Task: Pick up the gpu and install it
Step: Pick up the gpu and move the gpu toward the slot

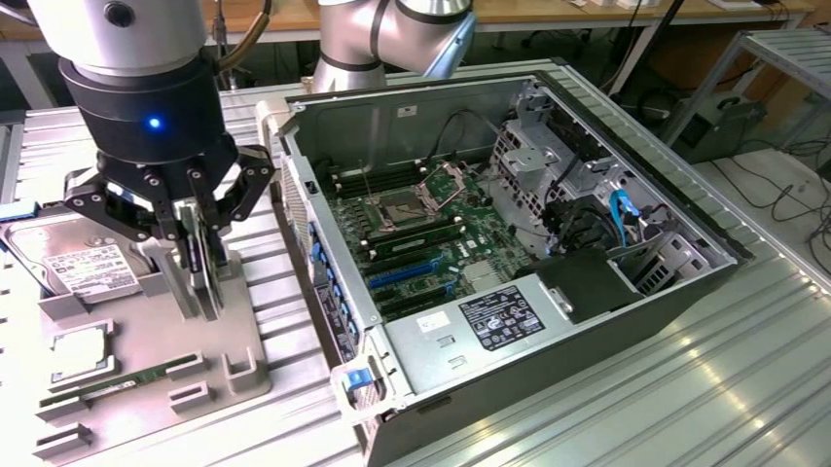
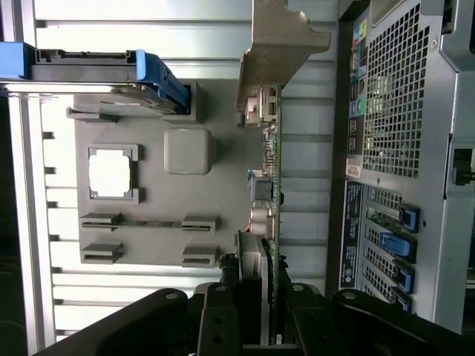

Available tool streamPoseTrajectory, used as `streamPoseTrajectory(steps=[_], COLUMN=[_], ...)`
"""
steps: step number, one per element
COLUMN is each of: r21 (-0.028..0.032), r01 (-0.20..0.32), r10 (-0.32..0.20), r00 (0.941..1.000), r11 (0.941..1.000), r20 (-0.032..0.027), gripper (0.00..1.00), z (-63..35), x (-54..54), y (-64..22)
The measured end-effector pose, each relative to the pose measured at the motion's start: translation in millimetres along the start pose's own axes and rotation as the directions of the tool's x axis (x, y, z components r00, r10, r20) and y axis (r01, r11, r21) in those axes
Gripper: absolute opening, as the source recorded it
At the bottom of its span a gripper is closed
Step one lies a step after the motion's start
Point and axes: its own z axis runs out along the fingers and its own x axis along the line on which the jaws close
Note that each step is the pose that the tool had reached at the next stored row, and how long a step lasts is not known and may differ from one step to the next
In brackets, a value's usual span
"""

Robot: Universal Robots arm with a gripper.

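Edgewise, gpu clamped in end effector, long axis parallel to case

A ribbed aluminium tabletop is stretching across most of the exterior view, and soft daylight-like glare is pooling on its slats toward the lower right. Along the top edge a wooden workbench is running across the room. At the upper right a metal-framed rack is standing over a pale grey floor, where loose black cables are trailing and a dark box is sitting.
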Motion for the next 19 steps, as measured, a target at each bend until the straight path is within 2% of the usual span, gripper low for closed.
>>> streamPoseTrajectory(steps=[8, 19], r21=[0.0067, 0.0079], r01=[0.000, 0.000], r10=[0.000, 0.000], r00=[1.0000, 1.0000], r11=[1.0000, 1.0000], r20=[-0.0001, -0.0001], gripper=[0.28, 0.28], z=[-7.1, -16.1], x=[0.1, 0.3], y=[-0.3, -0.8])
